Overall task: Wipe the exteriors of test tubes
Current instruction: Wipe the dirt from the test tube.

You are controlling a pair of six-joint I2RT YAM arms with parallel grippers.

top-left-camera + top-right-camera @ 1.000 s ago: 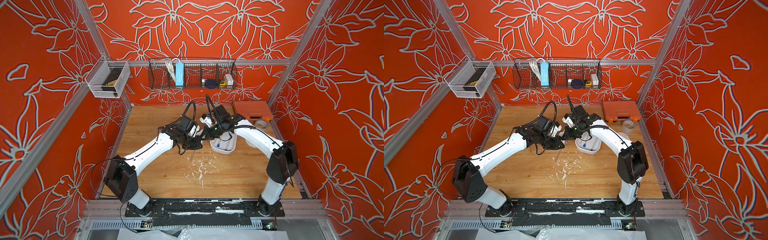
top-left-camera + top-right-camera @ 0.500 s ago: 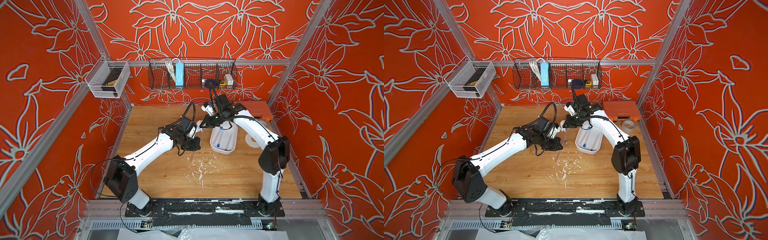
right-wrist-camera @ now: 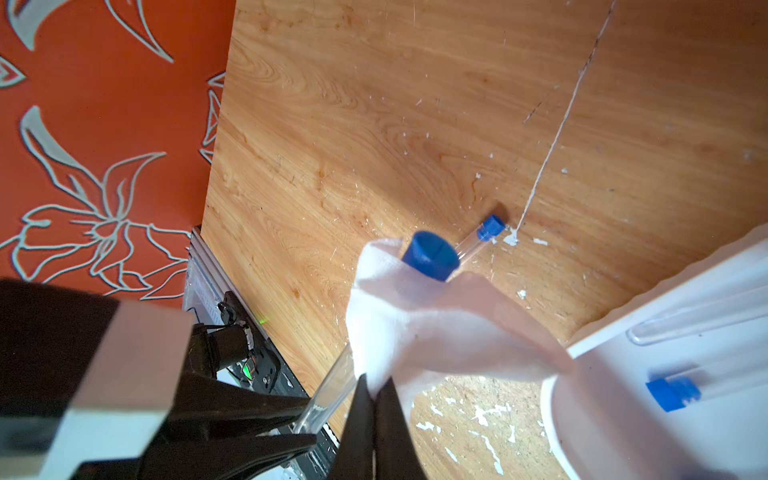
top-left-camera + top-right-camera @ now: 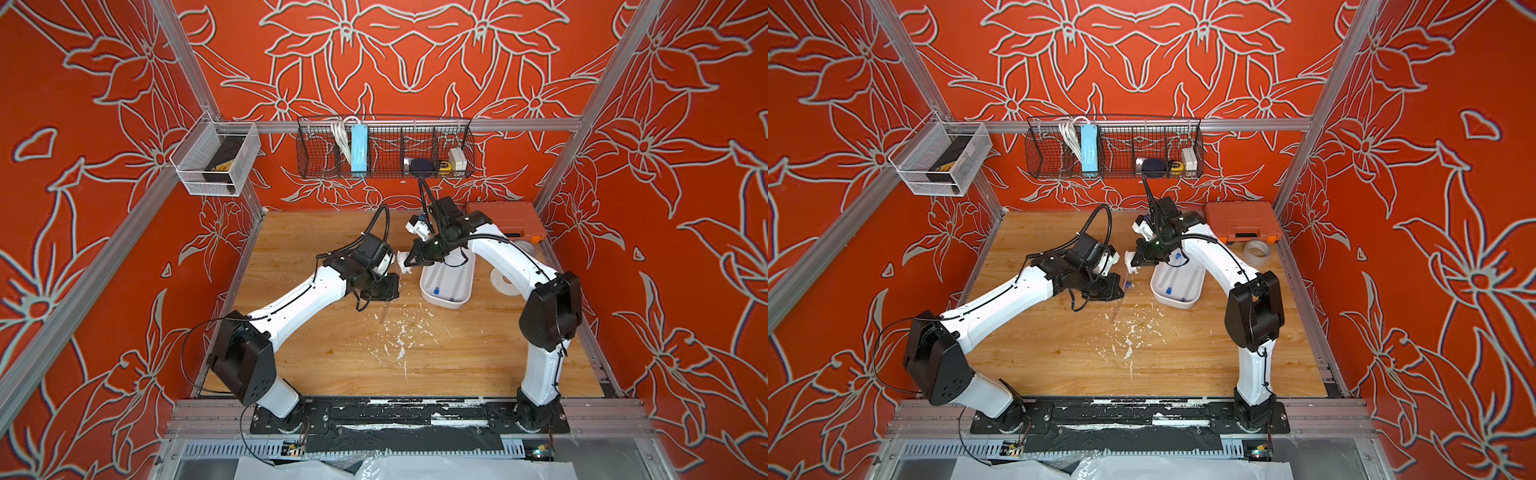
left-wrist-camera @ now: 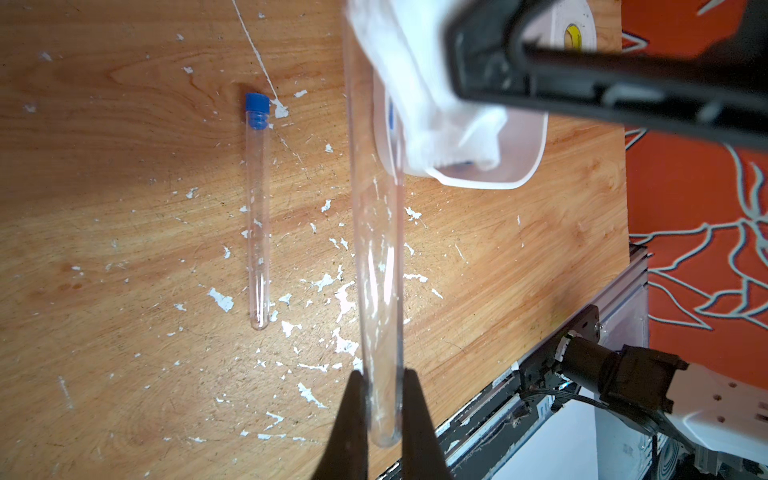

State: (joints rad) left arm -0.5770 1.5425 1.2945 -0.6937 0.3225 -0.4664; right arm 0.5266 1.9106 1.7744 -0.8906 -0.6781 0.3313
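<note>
A: Left gripper state?
B: Closed narrow on the held tube, which is pinched at its rounded bottom end. The tube is carried clear of the table, capped end toward the right gripper.
A: Right gripper?
B: Jaws are clamped tight on the tissue. The tissue is draped round the upper part of the held tube, just below the blue cap. The cap itself is left uncovered in the right wrist view. Tissue-to-tube contact is seen in both wrist views.
A: Other tubes?
B: One loose tube is laid flat on the bare wood, cap on, near the tub but not touching it. In a top view only its blue end can be made out, between the left gripper and the tub.
A: Inside the tub?
B: Tubes in the tub are lying flat. At least two are seen in the right wrist view, one of them with a blue cap. The exact count cannot be told, since part of the tub is hidden by the right arm.
A: Table surface?
B: White flecks are scattered over the wood in front of the tub. In both top views the two grippers are placed close together, just beside the tub on the left arm's side.
</note>
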